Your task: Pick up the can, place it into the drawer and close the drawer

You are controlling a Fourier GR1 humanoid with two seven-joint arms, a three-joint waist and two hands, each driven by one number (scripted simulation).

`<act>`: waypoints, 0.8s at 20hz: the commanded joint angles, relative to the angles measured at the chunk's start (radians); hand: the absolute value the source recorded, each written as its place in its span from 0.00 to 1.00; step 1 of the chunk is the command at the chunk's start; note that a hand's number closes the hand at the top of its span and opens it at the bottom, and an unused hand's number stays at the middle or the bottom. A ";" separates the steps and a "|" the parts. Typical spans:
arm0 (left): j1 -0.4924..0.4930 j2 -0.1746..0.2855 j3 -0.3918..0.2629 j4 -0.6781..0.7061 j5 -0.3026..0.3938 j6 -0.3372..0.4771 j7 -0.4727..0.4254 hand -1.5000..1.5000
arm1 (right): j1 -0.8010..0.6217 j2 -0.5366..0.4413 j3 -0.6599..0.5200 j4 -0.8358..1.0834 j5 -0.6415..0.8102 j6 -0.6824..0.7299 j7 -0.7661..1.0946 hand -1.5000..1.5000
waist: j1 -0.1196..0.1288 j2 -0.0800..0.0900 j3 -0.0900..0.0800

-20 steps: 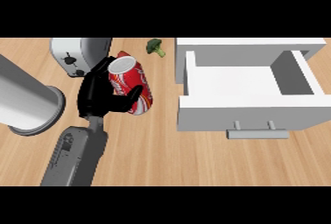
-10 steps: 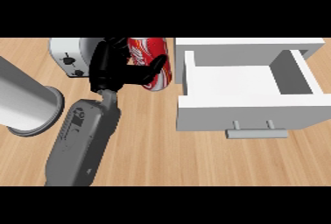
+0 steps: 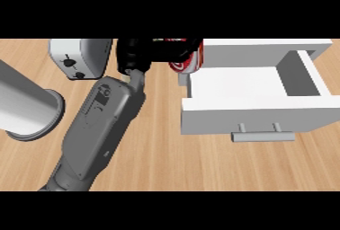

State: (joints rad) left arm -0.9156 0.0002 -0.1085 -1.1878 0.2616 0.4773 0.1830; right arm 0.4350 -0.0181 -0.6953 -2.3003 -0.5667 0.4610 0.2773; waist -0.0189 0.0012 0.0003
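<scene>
Fingers of the left hand [image 3: 138, 54] were curled round the can [image 3: 190, 61], grasping it near the top of the head view. The black hand covered most of the can; only its red and white end showed, poking out to the right of the fingers, and a strip of its top showed along the picture's upper limit. That exposed end sat at the rear left corner of the drawer [image 3: 252, 116], right at the outer edge of the left wall, and whether it touched the wall could not be told. The can was not inside the drawer's compartment.

The drawer stood pulled out and open, a white box with grey inner walls, its handle [image 3: 262, 136] facing the lower edge of the view. The grey forearm [image 3: 100, 121] ran up from the lower left corner across the wooden counter [image 3: 166, 157] to the hand. A silver toaster [image 3: 76, 56] stood just left of the hand, and a large grey cylinder [image 3: 23, 108] lay at the left edge, well apart from the drawer
</scene>
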 commanded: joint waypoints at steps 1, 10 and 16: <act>-0.137 0.000 -0.006 0.101 0.027 0.066 0.006 1.00 | 0.003 0.016 -0.007 0.053 0.026 0.049 -0.033 0.00 | -0.005 0.001 0.000; -0.302 0.000 -0.027 0.378 0.140 0.068 -0.128 1.00 | -0.040 -0.019 -0.017 0.055 0.013 0.024 -0.020 0.00 | -0.019 0.006 0.000; -0.360 0.000 -0.141 0.408 0.266 0.174 -0.157 1.00 | 0.005 0.018 0.026 0.008 0.037 0.011 -0.025 0.00 | -0.025 0.003 0.001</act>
State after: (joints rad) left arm -1.2454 0.0000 -0.2093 -0.8175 0.4617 0.6090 0.0648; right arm 0.4063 -0.0047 -0.6758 -2.2809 -0.5283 0.4720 0.2673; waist -0.0396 0.0054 0.0008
